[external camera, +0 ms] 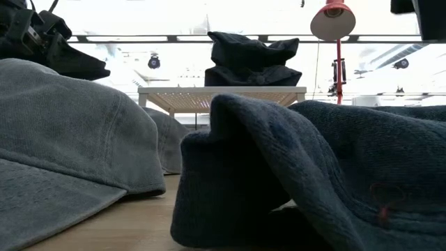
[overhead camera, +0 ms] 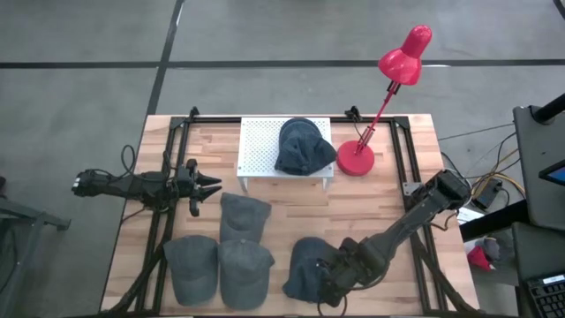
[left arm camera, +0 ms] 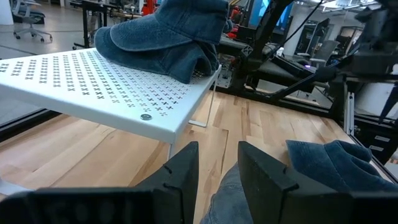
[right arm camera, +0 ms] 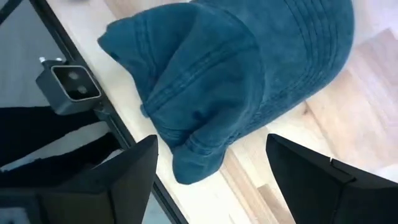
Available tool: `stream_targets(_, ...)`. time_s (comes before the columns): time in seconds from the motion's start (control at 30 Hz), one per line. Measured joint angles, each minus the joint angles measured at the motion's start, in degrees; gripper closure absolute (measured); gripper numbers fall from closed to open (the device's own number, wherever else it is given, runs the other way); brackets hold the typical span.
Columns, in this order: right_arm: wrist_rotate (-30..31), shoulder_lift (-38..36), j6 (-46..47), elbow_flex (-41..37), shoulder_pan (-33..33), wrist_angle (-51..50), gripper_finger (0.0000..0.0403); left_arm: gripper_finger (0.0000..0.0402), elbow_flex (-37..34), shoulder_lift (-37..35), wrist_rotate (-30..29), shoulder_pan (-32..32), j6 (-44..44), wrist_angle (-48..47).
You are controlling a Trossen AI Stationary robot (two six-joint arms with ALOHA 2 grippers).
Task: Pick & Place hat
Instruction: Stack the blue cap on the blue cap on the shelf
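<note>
Near the table's (overhead camera: 415, 132) front edge, a dark hat (overhead camera: 305, 265) is approached by the right gripper (overhead camera: 328, 281), jaws spread; closing on its crown is judged next. Left gripper (overhead camera: 212, 185) waits, spread.

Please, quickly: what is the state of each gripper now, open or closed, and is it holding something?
Left gripper: open, holding nothing, at the table's left side.
Right gripper: open, holding nothing yet, over the dark blue hat at the table's front edge.

wooden table (overhead camera: 415, 159) | on it: white rack (overhead camera: 260, 146), red lamp (overhead camera: 357, 161), four caps (overhead camera: 243, 216)
</note>
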Motion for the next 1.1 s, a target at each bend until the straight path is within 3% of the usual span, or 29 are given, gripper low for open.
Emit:
stream_targets(0.5, -2.66, 0.01, 1.33, -10.26, -0.09, 9.83, 0.0117, 0.0287, 0.0, -0.02, 0.0, 0.0, 0.11, 0.0)
stream_targets(0.77, -4.75, 0.01, 4.05, -15.56, -0.57, 20.39, 0.0117, 0.0287, 0.0, -0.02, 0.0, 0.0, 0.22, -0.02)
stream_targets(1.1, -5.75, 0.01, 11.3, -21.33, -0.57, 21.3, 0.015, 0.0287, 0.0, 0.0, 0.0, 0.0, 0.26, -0.11)
